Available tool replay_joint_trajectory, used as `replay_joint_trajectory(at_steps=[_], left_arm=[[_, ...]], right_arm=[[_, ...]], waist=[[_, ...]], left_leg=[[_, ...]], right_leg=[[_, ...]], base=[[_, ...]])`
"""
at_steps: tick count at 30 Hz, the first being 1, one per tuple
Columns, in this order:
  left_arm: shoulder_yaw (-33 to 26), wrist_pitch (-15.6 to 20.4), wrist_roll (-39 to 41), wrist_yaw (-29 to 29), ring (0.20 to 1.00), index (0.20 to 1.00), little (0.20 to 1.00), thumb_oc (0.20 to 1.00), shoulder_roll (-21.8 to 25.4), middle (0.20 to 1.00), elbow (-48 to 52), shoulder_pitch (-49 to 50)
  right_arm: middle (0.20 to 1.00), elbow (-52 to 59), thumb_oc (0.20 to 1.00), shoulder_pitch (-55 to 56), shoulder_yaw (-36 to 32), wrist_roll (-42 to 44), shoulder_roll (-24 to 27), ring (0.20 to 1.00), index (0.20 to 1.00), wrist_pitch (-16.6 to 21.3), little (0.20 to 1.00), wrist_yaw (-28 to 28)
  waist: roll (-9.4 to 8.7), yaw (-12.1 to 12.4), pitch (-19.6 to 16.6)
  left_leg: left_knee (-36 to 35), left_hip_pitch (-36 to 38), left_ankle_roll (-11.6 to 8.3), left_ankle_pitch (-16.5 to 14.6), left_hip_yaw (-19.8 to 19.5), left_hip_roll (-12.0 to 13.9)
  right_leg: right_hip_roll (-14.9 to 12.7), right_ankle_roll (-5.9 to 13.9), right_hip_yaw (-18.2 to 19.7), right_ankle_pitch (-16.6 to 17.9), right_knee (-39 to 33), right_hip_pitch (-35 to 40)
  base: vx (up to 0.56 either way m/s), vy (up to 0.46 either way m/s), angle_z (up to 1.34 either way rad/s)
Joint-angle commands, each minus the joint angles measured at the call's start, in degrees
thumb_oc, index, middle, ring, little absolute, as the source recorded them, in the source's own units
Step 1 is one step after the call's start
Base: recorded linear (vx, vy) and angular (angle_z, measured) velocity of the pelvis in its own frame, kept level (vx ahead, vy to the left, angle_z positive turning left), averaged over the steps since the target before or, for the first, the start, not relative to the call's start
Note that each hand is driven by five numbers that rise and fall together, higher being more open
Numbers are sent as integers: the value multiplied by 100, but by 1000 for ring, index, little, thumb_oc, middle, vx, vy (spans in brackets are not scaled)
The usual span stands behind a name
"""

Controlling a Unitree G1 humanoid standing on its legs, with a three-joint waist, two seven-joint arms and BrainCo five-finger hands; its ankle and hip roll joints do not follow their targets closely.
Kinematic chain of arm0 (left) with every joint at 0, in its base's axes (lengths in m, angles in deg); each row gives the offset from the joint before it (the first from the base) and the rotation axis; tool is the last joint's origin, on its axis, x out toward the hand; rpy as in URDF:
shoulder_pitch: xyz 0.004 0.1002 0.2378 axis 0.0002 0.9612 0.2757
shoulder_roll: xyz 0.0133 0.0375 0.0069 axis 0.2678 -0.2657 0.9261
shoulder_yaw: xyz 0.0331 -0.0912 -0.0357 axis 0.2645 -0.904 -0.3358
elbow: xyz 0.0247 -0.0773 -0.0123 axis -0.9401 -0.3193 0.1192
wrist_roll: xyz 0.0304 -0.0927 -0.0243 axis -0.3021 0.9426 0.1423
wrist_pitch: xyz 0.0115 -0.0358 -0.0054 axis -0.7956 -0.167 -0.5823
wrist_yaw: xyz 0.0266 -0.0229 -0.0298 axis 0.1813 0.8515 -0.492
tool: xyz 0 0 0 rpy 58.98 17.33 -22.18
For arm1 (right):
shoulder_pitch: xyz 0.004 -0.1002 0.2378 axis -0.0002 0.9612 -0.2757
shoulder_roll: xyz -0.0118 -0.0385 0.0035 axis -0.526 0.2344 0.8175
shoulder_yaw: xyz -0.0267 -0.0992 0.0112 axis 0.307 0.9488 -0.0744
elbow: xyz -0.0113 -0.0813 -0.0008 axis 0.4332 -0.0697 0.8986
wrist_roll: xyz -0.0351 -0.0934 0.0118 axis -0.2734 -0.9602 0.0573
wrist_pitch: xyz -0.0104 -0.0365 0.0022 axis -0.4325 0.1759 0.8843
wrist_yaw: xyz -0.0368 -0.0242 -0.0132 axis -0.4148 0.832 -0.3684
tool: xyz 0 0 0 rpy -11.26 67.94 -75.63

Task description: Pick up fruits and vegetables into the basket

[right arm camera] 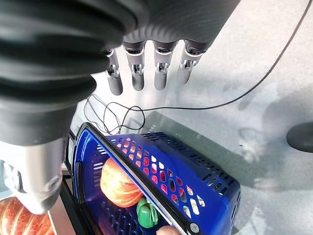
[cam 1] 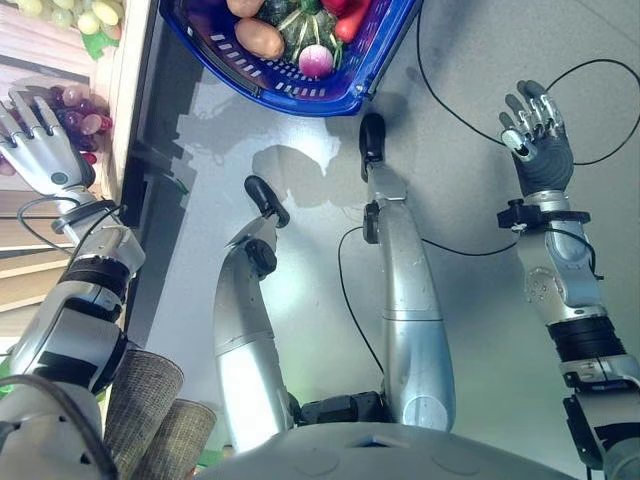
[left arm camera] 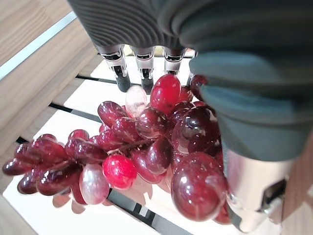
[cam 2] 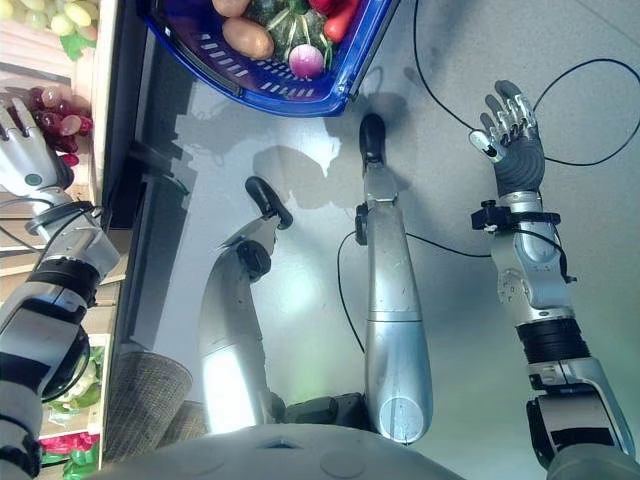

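Grapes [left arm camera: 146, 147] beneath left hand [cam 1: 40, 150], fingers straight; bunch partly hidden. Right hand [cam 1: 535, 125] spread, empty. Basket [cam 1: 340, 95] cropped.

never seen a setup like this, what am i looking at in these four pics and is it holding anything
This is a two-legged humanoid robot with two arms, seen through its own cameras. Two pictures look down from its head; the other two sit on its wrists, looking along each hand. The left hand reaches over a bunch of red grapes lying on a pale slatted wooden shelf, fingers straight, not yet gripping. The right hand hangs open above the grey floor, holding nothing. On the floor stands a blue basket already containing produce, such as a potato and a pink radish. Green grapes lie further along the shelf.
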Motion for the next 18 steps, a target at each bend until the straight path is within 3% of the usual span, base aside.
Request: replay_joint_trajectory(at_steps=[1, 6, 7, 9, 18], left_arm=[[-248, 0, 351, -183, 1000, 1000, 1000, 1000, 314, 1000, -487, 249], [-265, 124, 570, -228, 1000, 1000, 1000, 1000, 265, 1000, -539, 236], [-255, 180, 636, -186, 473, 473, 473, 473, 253, 473, -576, 226], [-266, 211, 622, -108, 200, 200, 200, 200, 241, 200, -584, 236], [-316, 389, 841, -129, 200, 200, 200, 200, 239, 200, -564, 294]], right_arm=[[1000, 363, 1000, 162, 77, 135, 33, 1000, 1000, 410, 1000, -97], [1000, 337, 1000, 118, 101, 142, 57, 1000, 1000, 431, 1000, -132], [1000, 328, 1000, 117, 95, 143, 56, 1000, 1000, 429, 1000, -147], [1000, 325, 1000, 124, 89, 152, 60, 1000, 1000, 433, 1000, -168], [1000, 397, 1000, 172, 96, 40, 49, 1000, 1000, 486, 1000, -345]], waist=[[-173, -6, -254], [-177, -7, -254], [-174, -14, -254], [-173, -15, -254], [-174, -2, -254]], left_leg=[[-168, -317, -361, 71, -463, -84], [-171, -320, -378, 79, -458, -80], [-188, -298, -387, 86, -446, -72], [-194, -284, -394, 89, -437, -71], [-269, -110, -410, 129, -381, -41]], right_leg=[[330, 318, 153, -574, 294, -2], [337, 312, 147, -578, 287, -9], [334, 312, 146, -577, 263, 15], [334, 313, 147, -570, 252, 26], [277, 317, 104, -563, 165, 214]], base=[[0, 0, 0], [0, 0, 0], [0, 0, 0], [0, 0, 0], [0, 0, 0]])
